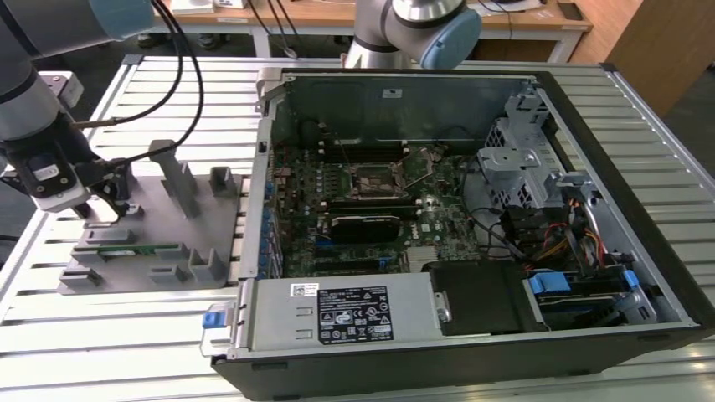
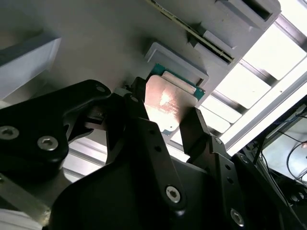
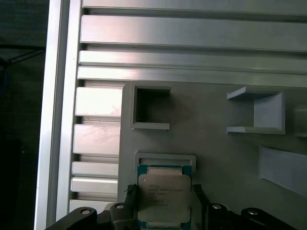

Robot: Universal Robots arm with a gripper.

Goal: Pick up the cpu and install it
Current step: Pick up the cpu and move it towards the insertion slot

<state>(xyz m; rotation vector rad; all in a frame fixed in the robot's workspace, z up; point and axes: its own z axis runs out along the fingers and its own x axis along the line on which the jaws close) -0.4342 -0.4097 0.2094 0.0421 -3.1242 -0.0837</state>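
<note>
Fingers (image 2: pixel 194 132) are held apart, flanking the cpu (image 3: pixel 164 196), which is seated in its grey tray (image 1: pixel 156 251) by the worktop (image 1: pixel 100 335) edge on the exterior view's left. Pickup and installation into the motherboard socket (image 1: pixel 374 180) are judged outstanding.

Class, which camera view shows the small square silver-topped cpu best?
The first wrist view: the small square silver-topped cpu faces the camera squarely, seated in its grey pocket. The second wrist view catches it at a slant, partly behind the black end effector. In the exterior view the end effector covers its spot.
</note>
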